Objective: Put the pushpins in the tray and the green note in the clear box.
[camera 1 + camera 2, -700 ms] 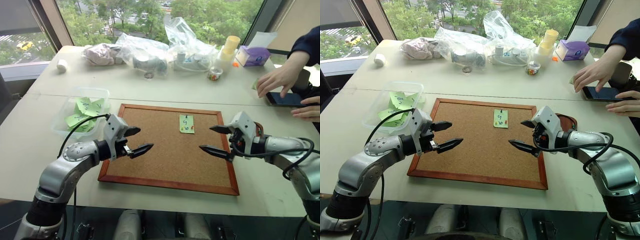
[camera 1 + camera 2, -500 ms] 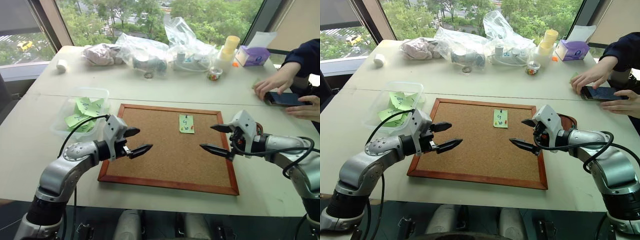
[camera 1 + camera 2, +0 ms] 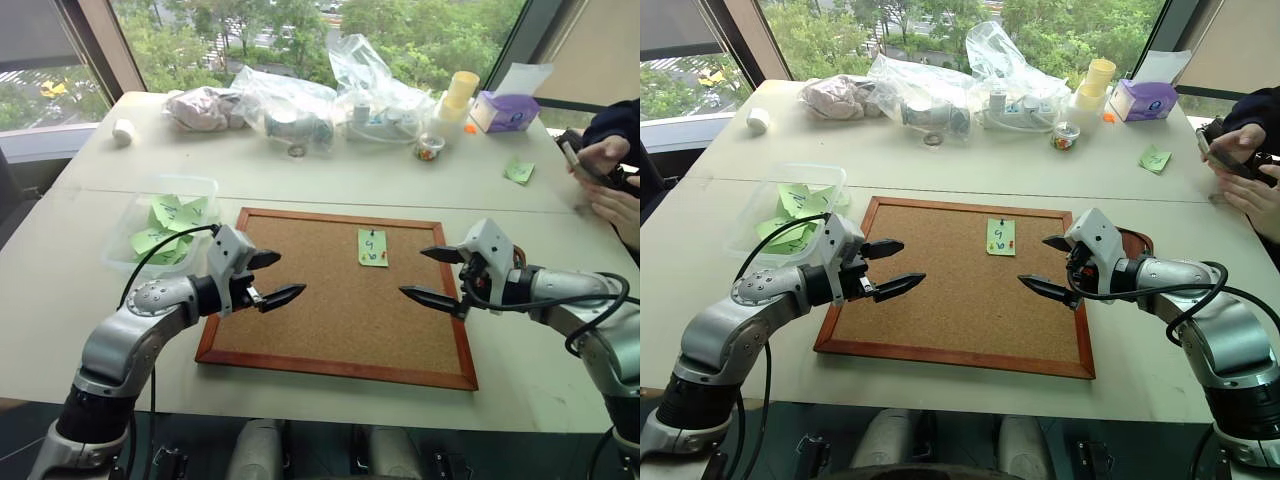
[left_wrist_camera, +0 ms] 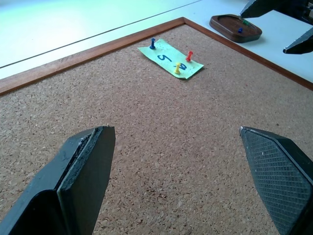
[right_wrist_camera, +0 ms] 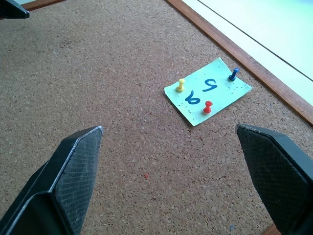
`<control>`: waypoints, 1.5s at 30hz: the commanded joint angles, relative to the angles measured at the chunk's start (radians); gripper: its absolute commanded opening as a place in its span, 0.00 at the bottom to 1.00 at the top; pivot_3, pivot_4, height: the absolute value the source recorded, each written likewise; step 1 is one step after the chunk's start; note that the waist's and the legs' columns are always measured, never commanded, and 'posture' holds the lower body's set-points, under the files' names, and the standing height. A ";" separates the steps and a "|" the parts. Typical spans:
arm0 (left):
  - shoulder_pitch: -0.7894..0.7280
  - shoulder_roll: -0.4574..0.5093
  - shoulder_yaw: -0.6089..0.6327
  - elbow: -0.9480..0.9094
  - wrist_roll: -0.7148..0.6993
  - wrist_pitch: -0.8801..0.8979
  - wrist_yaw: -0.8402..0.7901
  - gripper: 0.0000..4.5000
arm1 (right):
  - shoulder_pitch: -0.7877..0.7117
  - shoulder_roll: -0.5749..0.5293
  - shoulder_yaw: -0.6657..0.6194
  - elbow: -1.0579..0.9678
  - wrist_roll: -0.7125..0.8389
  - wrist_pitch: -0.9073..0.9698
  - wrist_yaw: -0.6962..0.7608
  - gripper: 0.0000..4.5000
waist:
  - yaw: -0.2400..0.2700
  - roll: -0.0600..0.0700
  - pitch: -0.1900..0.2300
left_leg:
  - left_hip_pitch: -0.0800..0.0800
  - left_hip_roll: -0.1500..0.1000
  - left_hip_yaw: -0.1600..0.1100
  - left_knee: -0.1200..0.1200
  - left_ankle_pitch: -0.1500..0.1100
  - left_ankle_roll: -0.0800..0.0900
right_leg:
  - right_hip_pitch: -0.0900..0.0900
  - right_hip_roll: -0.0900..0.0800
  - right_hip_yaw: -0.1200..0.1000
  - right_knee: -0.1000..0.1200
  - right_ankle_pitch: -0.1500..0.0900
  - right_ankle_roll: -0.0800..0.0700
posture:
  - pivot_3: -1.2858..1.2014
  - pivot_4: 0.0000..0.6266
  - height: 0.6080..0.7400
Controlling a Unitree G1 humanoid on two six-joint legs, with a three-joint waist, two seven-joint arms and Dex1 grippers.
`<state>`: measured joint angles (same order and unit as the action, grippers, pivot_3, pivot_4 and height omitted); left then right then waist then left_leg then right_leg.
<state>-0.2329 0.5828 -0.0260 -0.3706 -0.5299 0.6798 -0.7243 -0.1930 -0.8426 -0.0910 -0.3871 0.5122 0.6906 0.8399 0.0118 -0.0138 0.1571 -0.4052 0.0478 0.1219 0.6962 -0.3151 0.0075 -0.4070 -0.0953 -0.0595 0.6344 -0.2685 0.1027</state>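
Three pushpins (image 5: 208,106), one blue, one yellow and one red, stood in the green note (image 5: 208,91), which lay flat on the cork board (image 3: 330,320) near its far edge, marked with dark handwriting. Both grippers hovered above the board with their tips pointing toward each other across its middle: the left gripper (image 3: 273,279) over the board's left side and the right gripper (image 3: 432,276) over its right side, each with its two black fingers spread wide and nothing between them. Neither touched the note, which sat well apart from both, beyond the gap between them. Beside the board's right edge, partly hidden behind the right gripper, sat the reddish-brown tray (image 4: 235,28) with a green pin and a blue pin inside it. Left of the board stood the clear box (image 3: 165,225), holding a loose bunch of light-green notes. At the table's far right, a person's hands (image 3: 610,170) held a phone, with another green note (image 3: 1155,158) lying on the table near them.
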 commanded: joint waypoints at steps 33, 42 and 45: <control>-0.104 -0.238 -0.200 0.441 0.286 -0.372 -0.060 0.01 | -0.376 0.319 0.167 0.367 -0.246 -0.020 -0.284 1.00 | -0.001 0.002 -0.001 | -0.001 0.000 0.006 0.002 0.000 0.000 | -0.001 0.000 0.000 0.003 0.000 0.000 | 0.52 0.24 1.00; -0.069 -0.260 -0.199 0.438 0.303 -0.375 -0.041 0.00 | -0.444 0.419 0.207 0.552 -0.329 -0.070 -0.321 0.72 | -0.004 0.008 -0.005 | 0.000 0.000 0.006 0.002 0.000 0.000 | -0.001 0.000 0.000 0.003 0.000 0.000 | 0.52 0.24 1.00; -0.060 -0.259 -0.197 0.431 0.304 -0.375 -0.036 0.00 | -0.440 0.428 0.208 0.549 -0.333 -0.072 -0.308 0.50 | -0.007 0.011 -0.007 | 0.000 0.000 0.006 0.002 0.000 0.000 | -0.001 0.000 0.000 0.003 0.000 0.000 | 0.52 0.24 1.00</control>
<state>-0.3205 0.3240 -0.2105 0.0364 -0.2428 0.2885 -0.7621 -0.6086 -0.4146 0.1224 0.1840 0.1838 0.6394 0.5242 0.0049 -0.0025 0.1503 -0.4046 0.0479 0.1278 0.6981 -0.3150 0.0074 -0.4077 -0.0953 -0.0593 0.6377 -0.2684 0.1029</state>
